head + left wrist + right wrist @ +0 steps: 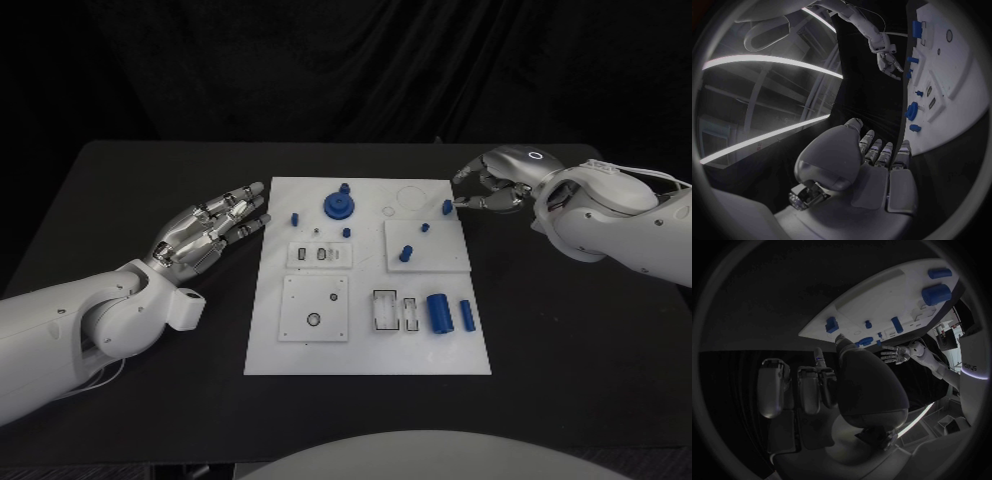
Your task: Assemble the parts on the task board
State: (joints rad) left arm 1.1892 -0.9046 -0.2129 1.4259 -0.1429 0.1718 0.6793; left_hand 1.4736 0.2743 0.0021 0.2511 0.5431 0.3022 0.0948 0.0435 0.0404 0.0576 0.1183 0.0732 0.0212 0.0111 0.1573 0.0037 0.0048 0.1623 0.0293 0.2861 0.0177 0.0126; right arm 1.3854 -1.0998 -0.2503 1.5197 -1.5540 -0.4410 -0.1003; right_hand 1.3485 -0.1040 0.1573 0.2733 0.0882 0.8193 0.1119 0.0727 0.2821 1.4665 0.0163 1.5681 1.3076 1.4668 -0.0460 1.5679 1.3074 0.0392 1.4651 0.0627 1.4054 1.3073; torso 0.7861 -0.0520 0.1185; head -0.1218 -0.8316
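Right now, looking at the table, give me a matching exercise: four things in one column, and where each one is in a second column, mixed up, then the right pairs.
Things:
1. left hand
2. right hand
3. large blue gear-like part
4. two blue cylinders

Places:
A. lying side by side on the near right part of the task board
B. above the table beside the board's left edge, fingers spread
C. standing near the board's far edge
D. at the board's far right corner, fingers curled

Pairs: 1-B, 2-D, 3-C, 4-A

Two glossy white arms, bulbous at the joints, end in a silver left hand (212, 229) and right hand (495, 180) with dark-jointed fingers
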